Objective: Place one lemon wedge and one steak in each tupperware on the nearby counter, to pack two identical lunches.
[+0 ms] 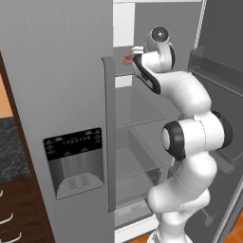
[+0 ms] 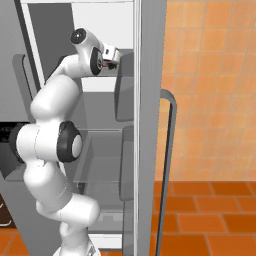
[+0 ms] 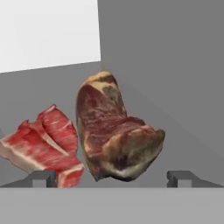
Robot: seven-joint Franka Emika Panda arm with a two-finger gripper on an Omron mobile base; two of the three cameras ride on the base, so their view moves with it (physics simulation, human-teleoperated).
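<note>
Two steaks sit on the grey fridge shelf [image 3: 183, 131] ahead of my hand: a dark brown steak [image 3: 116, 135] standing on edge, and a bright red steak [image 3: 46, 146] touching its left side. My gripper [image 3: 111, 177] is spread wide, holding nothing, fingertips either side of the dark one.

Open grey fridge [image 1: 71, 95], orange tiled wall [image 2: 210, 75].
</note>
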